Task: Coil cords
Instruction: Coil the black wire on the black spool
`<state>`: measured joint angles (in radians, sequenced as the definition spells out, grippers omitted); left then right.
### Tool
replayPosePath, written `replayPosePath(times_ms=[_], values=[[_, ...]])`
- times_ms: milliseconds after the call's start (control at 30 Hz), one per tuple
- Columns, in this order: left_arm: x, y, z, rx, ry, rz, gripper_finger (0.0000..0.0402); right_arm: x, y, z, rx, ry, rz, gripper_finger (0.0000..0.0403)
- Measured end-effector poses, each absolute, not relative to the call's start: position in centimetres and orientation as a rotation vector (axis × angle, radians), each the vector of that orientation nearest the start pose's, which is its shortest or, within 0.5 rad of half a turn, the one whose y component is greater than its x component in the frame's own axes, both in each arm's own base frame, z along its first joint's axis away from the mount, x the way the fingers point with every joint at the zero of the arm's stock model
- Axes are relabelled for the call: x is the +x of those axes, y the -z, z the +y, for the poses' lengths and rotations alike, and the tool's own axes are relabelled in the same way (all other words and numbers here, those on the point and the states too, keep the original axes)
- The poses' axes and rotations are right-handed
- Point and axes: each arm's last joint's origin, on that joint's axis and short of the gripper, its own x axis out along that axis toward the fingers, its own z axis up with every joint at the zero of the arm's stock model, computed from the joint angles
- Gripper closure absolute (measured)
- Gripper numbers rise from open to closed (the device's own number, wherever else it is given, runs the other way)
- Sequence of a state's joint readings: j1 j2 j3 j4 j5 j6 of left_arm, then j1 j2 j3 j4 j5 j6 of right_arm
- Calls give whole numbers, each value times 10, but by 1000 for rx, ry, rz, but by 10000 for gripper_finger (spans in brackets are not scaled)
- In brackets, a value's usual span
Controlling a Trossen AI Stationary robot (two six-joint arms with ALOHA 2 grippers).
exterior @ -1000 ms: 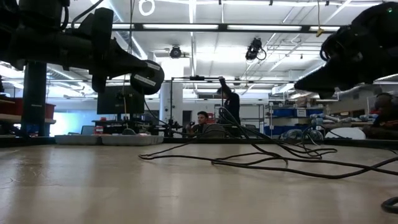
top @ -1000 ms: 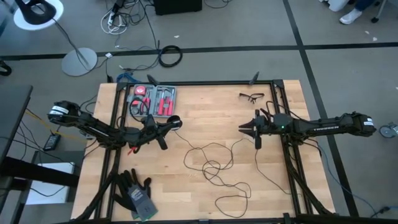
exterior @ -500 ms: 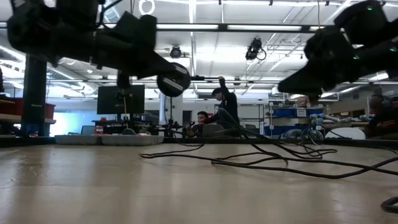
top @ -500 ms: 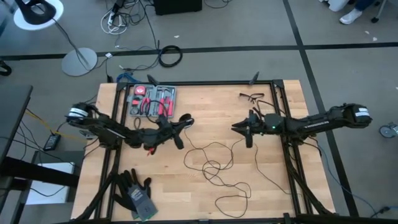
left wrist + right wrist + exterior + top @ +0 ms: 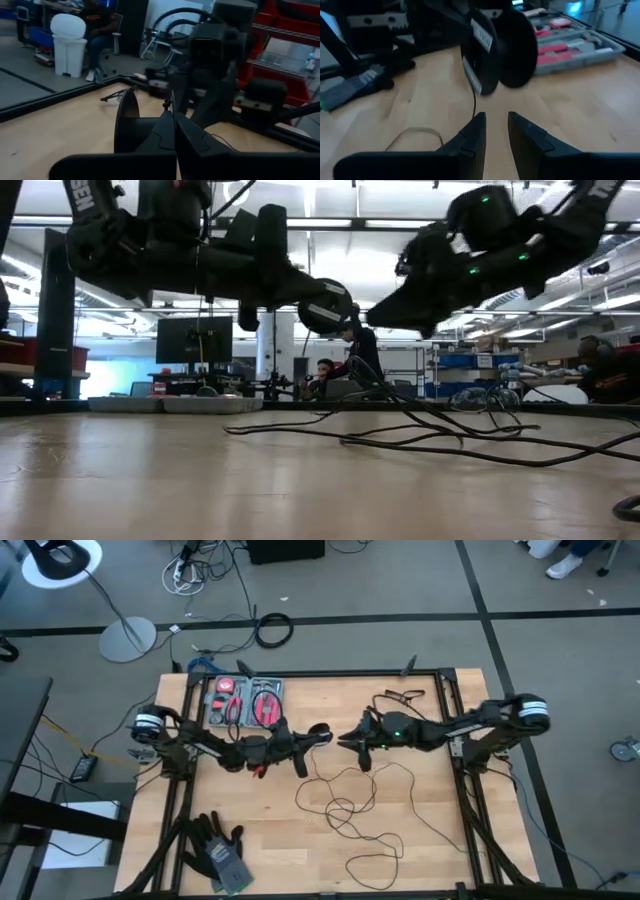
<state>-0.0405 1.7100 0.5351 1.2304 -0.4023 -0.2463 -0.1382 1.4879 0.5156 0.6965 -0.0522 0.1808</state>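
The puck [image 5: 321, 729] of the cord [image 5: 345, 808] is being held up by the clamped jaws of the left gripper [image 5: 314, 733]. The right gripper [image 5: 347, 738], jaws narrowly parted and empty, is being aimed at the puck itself; taking it from the left gripper seems called for next, before winding.

arms: dark, jointed | white bands | right: green lights
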Motion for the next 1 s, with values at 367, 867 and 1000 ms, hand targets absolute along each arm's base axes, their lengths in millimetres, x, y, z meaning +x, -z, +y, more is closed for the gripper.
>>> replayPosePath(times_ms=[367, 867, 1000], values=[[301, -168, 0, -257, -347, -104, 401, 297, -168, -46, 206, 47, 154, 321], [301, -168, 1, -253, -349, -104, 393, 297, -173, -47, 189, 15, 123, 393], [301, -168, 2, -277, -348, -108, 364, 297, -174, -47, 187, 16, 122, 398]])
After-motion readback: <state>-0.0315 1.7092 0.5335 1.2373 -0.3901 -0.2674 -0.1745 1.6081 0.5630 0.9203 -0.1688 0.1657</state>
